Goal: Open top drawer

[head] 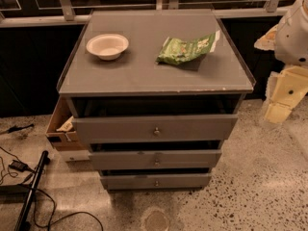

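Observation:
The top drawer (154,128) is the widest grey front of a grey cabinet, with a small round metal knob (156,131) at its centre. A dark gap shows between this front and the cabinet's top edge. Two narrower grey drawer fronts (155,159) sit below it. My gripper (284,96), cream-yellow, hangs at the right edge of the view. It is beside the cabinet's right side, well apart from the knob and touching nothing. The white arm (296,30) rises above it.
A white bowl (107,45) and a green snack bag (186,49) lie on the cabinet top (144,73). A brown cardboard box (60,126) stands against the cabinet's left side. Black cables and a black pole (29,191) lie on the speckled floor at the left.

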Robot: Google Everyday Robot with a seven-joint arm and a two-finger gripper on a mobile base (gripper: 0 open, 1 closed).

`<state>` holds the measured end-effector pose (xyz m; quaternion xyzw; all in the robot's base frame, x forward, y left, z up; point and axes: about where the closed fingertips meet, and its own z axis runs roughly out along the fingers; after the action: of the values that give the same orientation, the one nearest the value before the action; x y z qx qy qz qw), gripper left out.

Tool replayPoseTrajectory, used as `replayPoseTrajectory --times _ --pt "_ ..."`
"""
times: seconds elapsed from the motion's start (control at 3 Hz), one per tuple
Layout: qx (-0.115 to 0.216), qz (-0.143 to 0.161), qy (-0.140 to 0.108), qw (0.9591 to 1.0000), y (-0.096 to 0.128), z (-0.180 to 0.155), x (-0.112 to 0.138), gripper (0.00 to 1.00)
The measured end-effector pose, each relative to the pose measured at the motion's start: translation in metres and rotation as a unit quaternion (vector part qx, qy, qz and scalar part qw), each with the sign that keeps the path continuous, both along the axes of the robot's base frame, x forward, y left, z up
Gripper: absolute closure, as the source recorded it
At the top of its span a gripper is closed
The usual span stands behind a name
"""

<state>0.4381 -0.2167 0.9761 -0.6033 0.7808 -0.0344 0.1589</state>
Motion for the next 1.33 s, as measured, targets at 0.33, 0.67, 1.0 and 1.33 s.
replayPoseTrajectory --times 0.33,0.67,1.0,1.33 --pt "0.000 0.000 0.000 1.0000 0.000 0.000 0.000 0.00" --pt "0.002 -0.003 0.002 1.0000 0.000 -0.013 0.001 0.00" --pt "0.006 -0.006 0.014 0.9999 0.000 -0.040 0.003 0.00" --pt "0.018 -0.004 0.023 0.9996 0.001 -0.070 0.004 0.00"
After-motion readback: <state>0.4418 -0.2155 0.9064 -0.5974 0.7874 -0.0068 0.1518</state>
